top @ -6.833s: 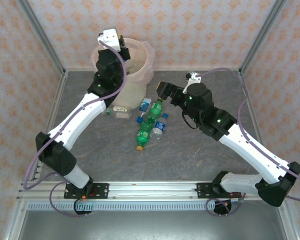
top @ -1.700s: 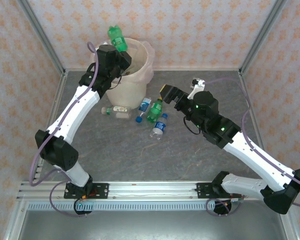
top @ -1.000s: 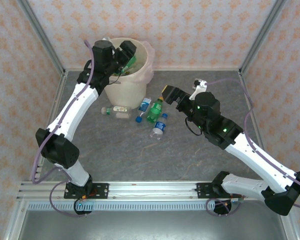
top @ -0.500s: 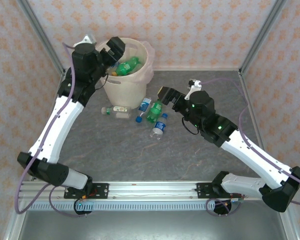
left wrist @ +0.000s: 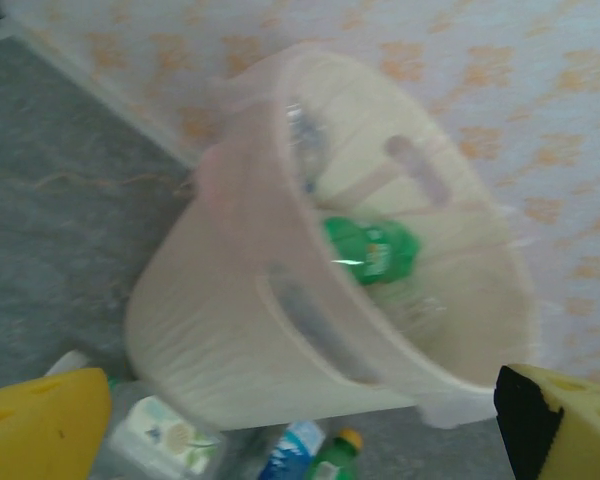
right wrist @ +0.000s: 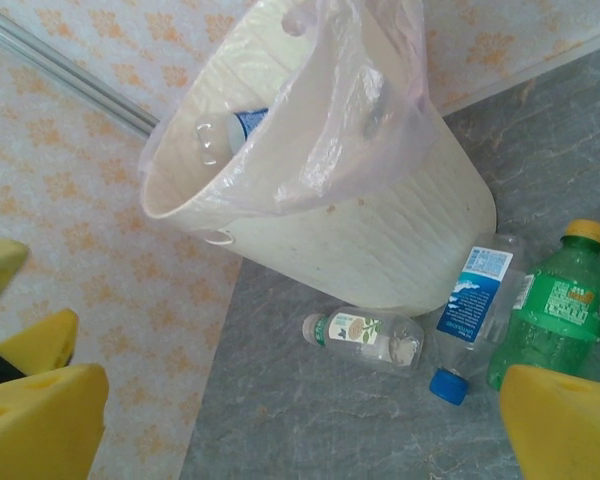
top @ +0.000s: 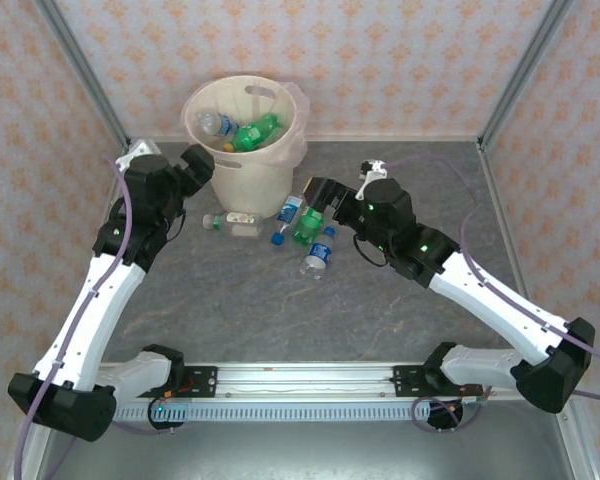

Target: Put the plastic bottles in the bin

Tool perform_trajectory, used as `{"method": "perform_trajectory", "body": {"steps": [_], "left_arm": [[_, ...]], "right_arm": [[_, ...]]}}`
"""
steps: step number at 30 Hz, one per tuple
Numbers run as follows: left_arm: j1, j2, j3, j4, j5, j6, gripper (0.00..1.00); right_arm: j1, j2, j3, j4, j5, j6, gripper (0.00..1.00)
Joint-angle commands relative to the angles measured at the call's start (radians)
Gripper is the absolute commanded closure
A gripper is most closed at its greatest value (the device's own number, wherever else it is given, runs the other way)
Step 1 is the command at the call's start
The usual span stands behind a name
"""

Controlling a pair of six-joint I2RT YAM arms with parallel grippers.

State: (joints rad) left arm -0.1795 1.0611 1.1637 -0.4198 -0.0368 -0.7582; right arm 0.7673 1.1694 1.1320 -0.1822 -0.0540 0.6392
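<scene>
Matt ribbed plastic bin (right wrist: 380, 230)

The desk (top: 280, 320) is surfaced in a dark grey, stone-veined material with a matt finish, and it is evenly lit. It is enclosed on three sides by wall panels (top: 400, 60) papered pale pink with a repeated orange floral motif. Upright aluminium posts (top: 83, 70) are fitted at the two far corners. An aluminium rail (top: 300, 377) is mounted along the near edge, with a slotted pale blue-grey strip (top: 310, 410) just below it.
</scene>
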Motion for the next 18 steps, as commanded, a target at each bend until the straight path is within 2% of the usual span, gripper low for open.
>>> {"method": "perform_trajectory", "body": {"steps": [1,6,12,18], "left_arm": [[0.058,-0.045,-0.113,-0.036,0.041,-0.025,0.01],[0.199,-0.105,-0.331,0.007,0.157,-0.121,0.07],[0.326,-0.105,-0.534,0.196,0.32,-0.25,0.21],[0.352,-0.026,-0.644,0.468,0.411,-0.376,0.32]], "right_arm": [[0.012,0.007,0.06,0.018,-0.011,-0.004,0.0],[0.015,0.007,0.073,0.006,-0.003,-0.005,0.0],[0.017,0.007,0.072,-0.004,0.002,-0.002,0.0],[0.021,0.003,0.068,-0.011,-0.001,0.003,0.0]]}}
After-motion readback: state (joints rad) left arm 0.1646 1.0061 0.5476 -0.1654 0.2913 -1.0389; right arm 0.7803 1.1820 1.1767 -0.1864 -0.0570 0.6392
